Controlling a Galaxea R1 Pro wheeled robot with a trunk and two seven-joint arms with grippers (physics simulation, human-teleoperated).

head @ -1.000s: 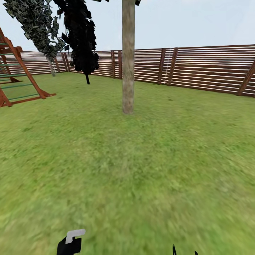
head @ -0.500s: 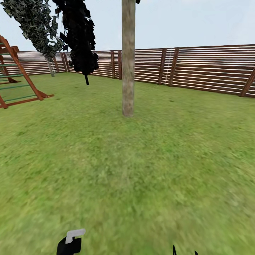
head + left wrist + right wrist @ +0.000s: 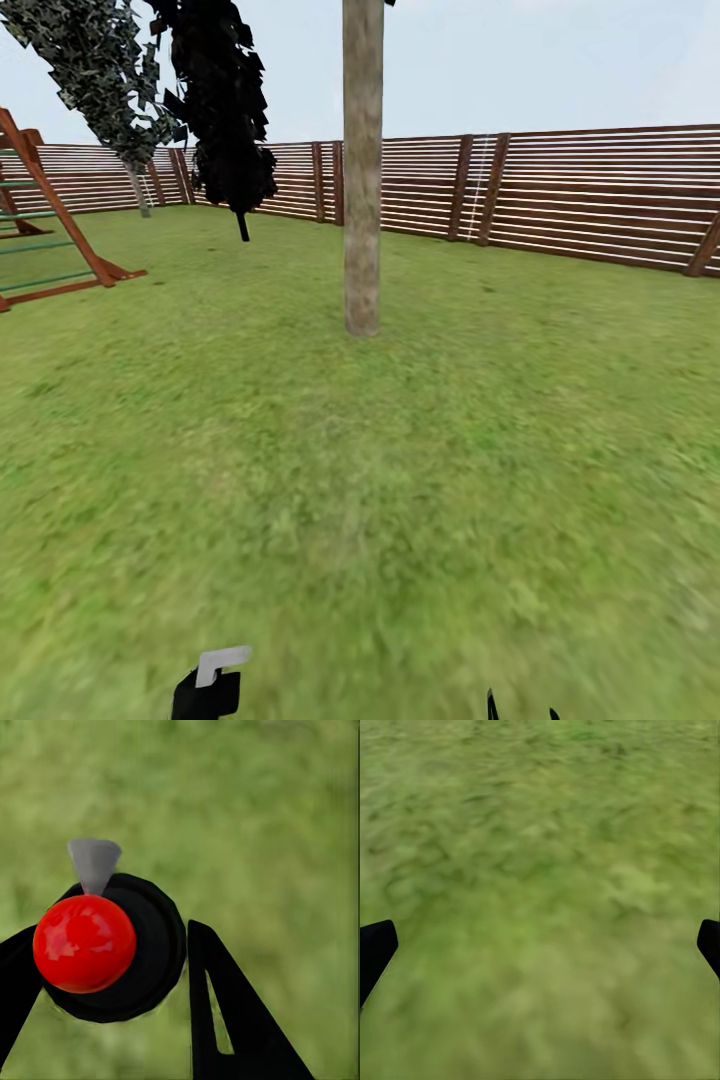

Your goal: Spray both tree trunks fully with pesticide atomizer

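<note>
Clamped around the pesticide atomizer [image 3: 112, 945], your left gripper [image 3: 105, 975] has one black finger [image 3: 225, 1020] pressed against the round black body on one side and the other finger just touching it on the opposite side. From the left wrist camera you look straight down onto the red ball cap [image 3: 84, 943] and the grey nozzle [image 3: 94, 862] that juts out past the black body, with blurred grass behind. In the head view the atomizer [image 3: 215, 685] sits at the bottom edge, left of centre, its pale grey nozzle pointing ahead and a little to the right; your left arm itself is out of the picture, so you hold it low and close to the trunk of the robot.

Your right gripper [image 3: 540, 945] stands wide apart and empty, only the two dark fingertips [image 3: 375, 945] showing at the sides of the right wrist view, aimed at the lawn [image 3: 540, 832]. In the head view the tips [image 3: 492, 708] poke up at the bottom edge, right of centre.

Ahead of you, well apart from both grippers, the tree trunk [image 3: 362, 170] rises straight from the grass, mottled grey-brown. Behind it runs the slatted wooden fence [image 3: 580, 195]. To the left stand two further trees, a dark-leaved tree [image 3: 225, 100] and a grey-green tree [image 3: 95, 70], and a wooden climbing frame [image 3: 50, 220].
</note>
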